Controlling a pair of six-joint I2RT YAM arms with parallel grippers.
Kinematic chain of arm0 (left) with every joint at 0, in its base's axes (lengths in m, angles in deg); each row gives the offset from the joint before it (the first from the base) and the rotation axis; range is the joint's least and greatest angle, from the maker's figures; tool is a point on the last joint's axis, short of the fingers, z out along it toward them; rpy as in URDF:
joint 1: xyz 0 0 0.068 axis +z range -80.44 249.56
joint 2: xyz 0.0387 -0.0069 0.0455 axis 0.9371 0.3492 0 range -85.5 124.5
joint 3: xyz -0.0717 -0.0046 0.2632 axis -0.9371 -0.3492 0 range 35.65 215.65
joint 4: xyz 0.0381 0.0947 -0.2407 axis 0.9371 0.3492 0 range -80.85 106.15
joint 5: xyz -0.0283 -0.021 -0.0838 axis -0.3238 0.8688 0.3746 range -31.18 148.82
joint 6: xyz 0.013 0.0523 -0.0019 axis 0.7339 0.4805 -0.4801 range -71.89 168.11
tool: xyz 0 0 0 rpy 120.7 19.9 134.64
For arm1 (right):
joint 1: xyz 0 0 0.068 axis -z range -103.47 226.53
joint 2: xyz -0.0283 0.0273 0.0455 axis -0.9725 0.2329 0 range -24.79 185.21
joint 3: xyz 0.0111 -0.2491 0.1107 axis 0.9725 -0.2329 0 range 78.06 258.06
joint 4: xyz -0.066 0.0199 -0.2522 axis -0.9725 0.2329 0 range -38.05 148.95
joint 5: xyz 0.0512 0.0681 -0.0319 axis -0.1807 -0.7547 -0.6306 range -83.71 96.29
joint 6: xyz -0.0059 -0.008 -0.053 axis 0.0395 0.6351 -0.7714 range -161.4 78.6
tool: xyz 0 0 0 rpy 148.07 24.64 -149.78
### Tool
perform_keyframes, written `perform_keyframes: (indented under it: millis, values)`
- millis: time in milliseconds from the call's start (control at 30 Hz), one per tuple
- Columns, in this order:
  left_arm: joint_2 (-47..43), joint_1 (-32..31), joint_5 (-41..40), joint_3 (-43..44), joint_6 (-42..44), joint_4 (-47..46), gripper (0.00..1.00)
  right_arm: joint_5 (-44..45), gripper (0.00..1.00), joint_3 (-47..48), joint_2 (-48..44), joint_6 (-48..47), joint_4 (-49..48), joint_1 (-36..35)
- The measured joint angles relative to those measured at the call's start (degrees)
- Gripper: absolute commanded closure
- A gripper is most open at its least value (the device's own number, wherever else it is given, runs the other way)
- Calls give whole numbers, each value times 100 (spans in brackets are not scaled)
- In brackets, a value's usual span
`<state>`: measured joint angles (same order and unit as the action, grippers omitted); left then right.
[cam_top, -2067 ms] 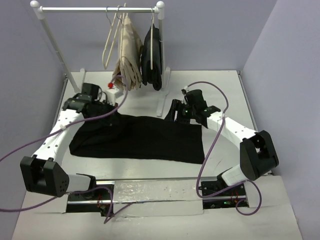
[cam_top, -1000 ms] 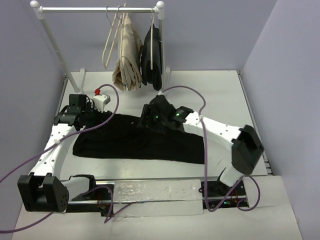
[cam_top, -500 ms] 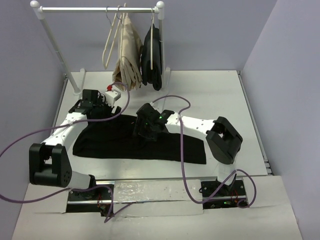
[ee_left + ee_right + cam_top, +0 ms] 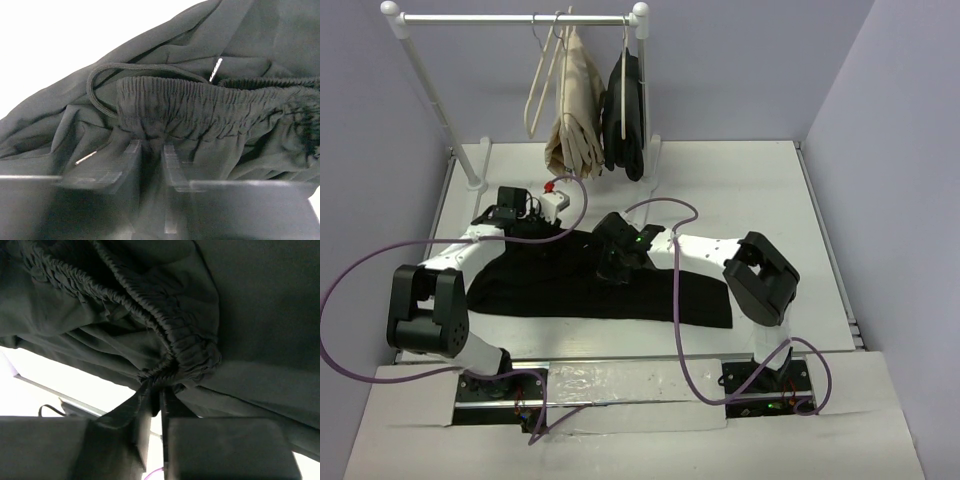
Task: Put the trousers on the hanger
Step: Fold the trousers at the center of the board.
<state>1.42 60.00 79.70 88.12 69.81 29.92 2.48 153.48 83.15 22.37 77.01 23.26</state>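
The trousers (image 4: 620, 295) lay spread flat on the table (image 4: 750, 190) in front of the clothes rail (image 4: 480, 18), well apart from the empty hanger (image 4: 532, 105), which hung near the rail's middle, just beside the beige trousers (image 4: 575, 115) and a smaller black garment (image 4: 625, 110). The left gripper (image 4: 150, 145) was closed on a bunch of black fabric just under the elastic waistband (image 4: 200, 100), in front of the rail's left half. The right gripper (image 4: 160, 390) was pinched almost fully together on a gathered fold of that waistband, in front of the rail's right post
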Motion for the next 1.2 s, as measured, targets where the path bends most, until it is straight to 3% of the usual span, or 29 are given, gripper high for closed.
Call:
perform_keyframes:
  millis: [33,67,100,467,667,867,1200]
  values:
    - [0,0,11,0,-9,2,81,20,91,0,0,4,2,0]
    - [-2,0,37,4,-31,4,95,39,97,0,0,2,-2,2]
    - [-2,0,63,9,-61,7,100,57,99,0,0,-24,-4,2]
    - [-562,-4,573,343,-111,520,100,142,100,0,-192,-629,15,109]
    - [-1200,-4,1172,739,-111,1049,100,127,100,-166,-1040,-1290,-15,431]
    - [-1263,-52,1670,1327,-258,1478,100,122,100,-509,-2039,-1980,28,791]
    - [-1126,-1045,1414,2594,-1093,1805,100,-153,100,-914,-3248,-2404,339,1141]
